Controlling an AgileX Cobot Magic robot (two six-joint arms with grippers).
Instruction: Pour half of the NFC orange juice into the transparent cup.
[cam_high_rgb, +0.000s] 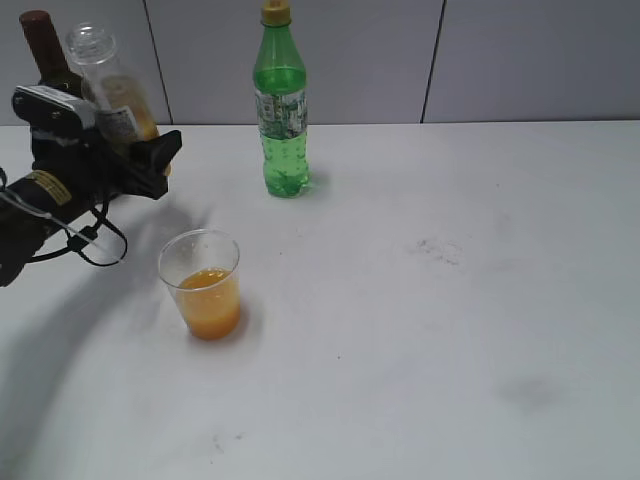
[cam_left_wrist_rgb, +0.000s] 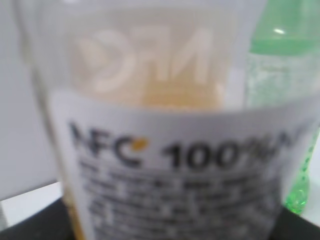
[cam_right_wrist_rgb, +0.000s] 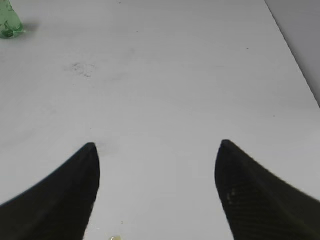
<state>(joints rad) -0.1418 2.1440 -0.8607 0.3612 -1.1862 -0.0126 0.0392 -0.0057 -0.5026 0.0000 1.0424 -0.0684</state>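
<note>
The NFC orange juice bottle (cam_high_rgb: 108, 88) is clear and capless with a white printed label. My left gripper (cam_high_rgb: 140, 150) is shut on it at the table's back left, holding it near upright with a slight tilt. It fills the left wrist view (cam_left_wrist_rgb: 165, 145), blurred, with "NFC 100%" on the label. The transparent cup (cam_high_rgb: 201, 283) stands on the table in front and to the right of that gripper, with orange juice in its lower part. My right gripper (cam_right_wrist_rgb: 157, 150) is open and empty above bare table; it is out of the exterior view.
A tall green soda bottle (cam_high_rgb: 281, 105) with a yellow cap stands at the back centre; its base shows in the right wrist view (cam_right_wrist_rgb: 9, 22). A dark wine bottle (cam_high_rgb: 45, 48) stands behind the left gripper. A small droplet (cam_right_wrist_rgb: 115, 238) lies on the white table (cam_high_rgb: 450, 330).
</note>
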